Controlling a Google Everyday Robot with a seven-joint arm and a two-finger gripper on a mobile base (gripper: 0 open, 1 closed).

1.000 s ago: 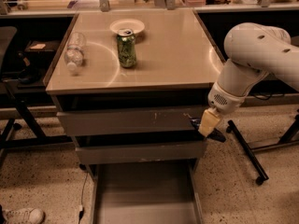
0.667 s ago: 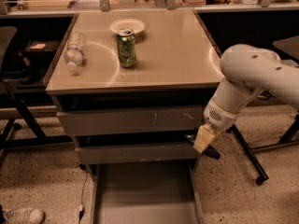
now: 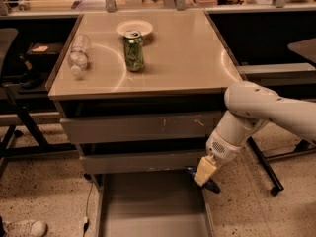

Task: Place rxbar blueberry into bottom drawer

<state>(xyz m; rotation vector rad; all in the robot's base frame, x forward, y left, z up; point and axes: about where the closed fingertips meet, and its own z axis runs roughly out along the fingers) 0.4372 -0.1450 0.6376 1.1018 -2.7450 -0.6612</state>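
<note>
My gripper (image 3: 203, 174) hangs from the white arm at the right front of the cabinet, just above the right rear corner of the open bottom drawer (image 3: 148, 206). Its pale fingers (image 3: 205, 169) are shut on the rxbar blueberry (image 3: 212, 185), a dark navy bar whose ends stick out on both sides of them. The drawer is pulled out towards me and its wide grey floor is bare.
Two shallower grey drawers (image 3: 138, 128) are shut above the open one. On the cabinet top stand a green can (image 3: 133, 51) and a white plate (image 3: 134, 27), and a clear bottle (image 3: 78, 55) lies on its side. A chair base (image 3: 270, 179) stands at the right, a shoe (image 3: 24, 228) at bottom left.
The arm has come down and to the left with the bar, from beside the middle drawer front to just above the open bottom drawer's right rear corner.
</note>
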